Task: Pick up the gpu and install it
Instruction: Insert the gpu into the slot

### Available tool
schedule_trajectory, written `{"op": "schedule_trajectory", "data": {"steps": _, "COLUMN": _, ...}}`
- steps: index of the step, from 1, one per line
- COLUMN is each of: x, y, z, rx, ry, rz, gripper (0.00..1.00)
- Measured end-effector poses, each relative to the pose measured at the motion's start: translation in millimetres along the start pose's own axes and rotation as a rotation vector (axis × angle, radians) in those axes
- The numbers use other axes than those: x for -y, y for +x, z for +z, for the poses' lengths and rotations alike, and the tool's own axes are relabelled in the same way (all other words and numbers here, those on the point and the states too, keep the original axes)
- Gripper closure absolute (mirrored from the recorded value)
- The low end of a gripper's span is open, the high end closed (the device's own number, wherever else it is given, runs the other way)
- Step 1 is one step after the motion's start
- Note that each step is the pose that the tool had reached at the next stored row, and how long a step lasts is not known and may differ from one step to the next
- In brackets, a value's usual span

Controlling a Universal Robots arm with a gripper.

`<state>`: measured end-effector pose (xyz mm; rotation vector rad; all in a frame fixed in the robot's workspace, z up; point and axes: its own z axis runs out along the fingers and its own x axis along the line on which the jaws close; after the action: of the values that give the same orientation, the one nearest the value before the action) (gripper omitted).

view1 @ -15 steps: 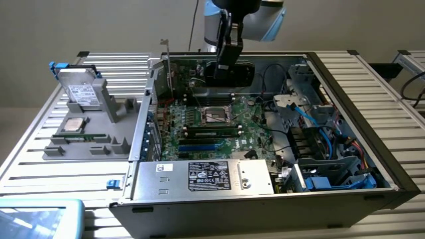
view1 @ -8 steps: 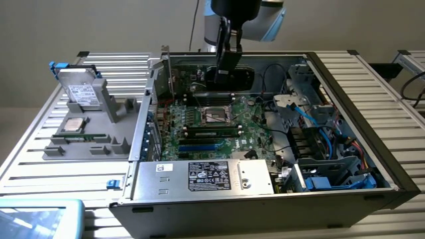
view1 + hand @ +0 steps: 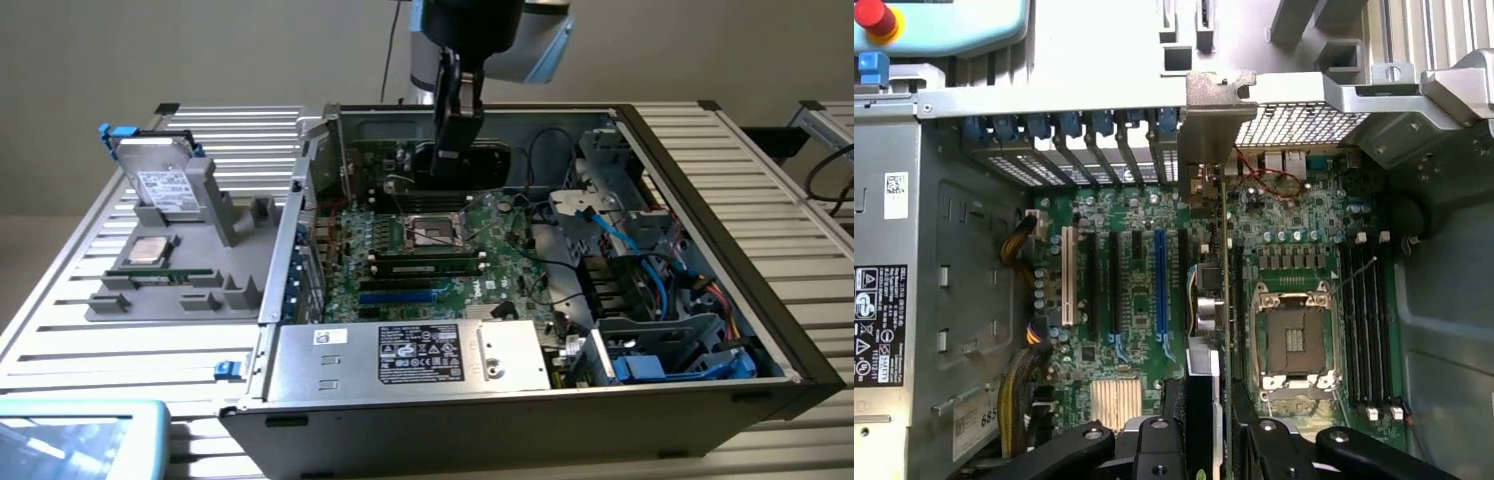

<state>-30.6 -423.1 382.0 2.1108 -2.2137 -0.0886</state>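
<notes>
Flat gpu in tool, prob. upright

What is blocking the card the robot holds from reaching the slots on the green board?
Nothing visible. The gripper holds the gpu edge-on above the motherboard; the slots lie bare, no cables across them.
</notes>
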Motion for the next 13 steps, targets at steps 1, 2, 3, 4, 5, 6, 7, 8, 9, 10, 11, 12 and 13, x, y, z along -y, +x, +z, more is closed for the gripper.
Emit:
{"op": "schedule_trajectory", "data": {"steps": 1, "x": -0.1, "y": 0.2, "z": 1.6, "rx": -0.0002, "ry": 0.0001, "rz": -0.001, "gripper": 0.71}}
{"op": "schedule_trajectory", "data": {"steps": 2, "x": 0.0, "y": 1.7, "z": 2.4, "rx": -0.0007, "ry": 0.0, "rz": -0.003, "gripper": 0.71}}
{"op": "schedule_trajectory", "data": {"steps": 3, "x": 0.2, "y": 3.9, "z": 3.3, "rx": -0.0009, "ry": 0.0, "rz": -0.005, "gripper": 0.71}}
{"op": "schedule_trajectory", "data": {"steps": 4, "x": 0.1, "y": 4.1, "z": 5.3, "rx": -0.0004, "ry": 0.0003, "rz": -0.008, "gripper": 0.71}}
{"op": "schedule_trajectory", "data": {"steps": 5, "x": -1.1, "y": 4.2, "z": 6.7, "rx": -0.001, "ry": 0.0006, "rz": -0.01, "gripper": 0.71}}
{"op": "schedule_trajectory", "data": {"steps": 6, "x": -2.2, "y": 4.2, "z": 7.9, "rx": -0.0012, "ry": 0.0014, "rz": -0.012, "gripper": 0.71}}
{"op": "schedule_trajectory", "data": {"steps": 7, "x": -3.3, "y": 4.3, "z": 9.2, "rx": -0.0014, "ry": 0.0021, "rz": -0.014, "gripper": 0.71}}
{"op": "schedule_trajectory", "data": {"steps": 8, "x": -4.3, "y": 4.3, "z": 10.6, "rx": -0.0016, "ry": 0.0026, "rz": -0.016, "gripper": 0.71}}
{"op": "schedule_trajectory", "data": {"steps": 9, "x": -5.3, "y": 4.3, "z": 12.0, "rx": -0.0016, "ry": 0.0034, "rz": -0.018, "gripper": 0.71}}
{"op": "schedule_trajectory", "data": {"steps": 10, "x": -5.8, "y": 4.3, "z": 13.3, "rx": -0.0017, "ry": 0.004, "rz": -0.018, "gripper": 0.71}}
{"op": "schedule_trajectory", "data": {"steps": 11, "x": -5.7, "y": 4.3, "z": 14.1, "rx": -0.0019, "ry": 0.004, "rz": -0.018, "gripper": 0.71}}
{"op": "schedule_trajectory", "data": {"steps": 12, "x": -5.7, "y": 4.3, "z": 14.2, "rx": -0.002, "ry": 0.004, "rz": -0.019, "gripper": 0.71}}
{"op": "schedule_trajectory", "data": {"steps": 13, "x": -5.7, "y": 4.3, "z": 14.2, "rx": -0.002, "ry": 0.004, "rz": -0.019, "gripper": 0.71}}
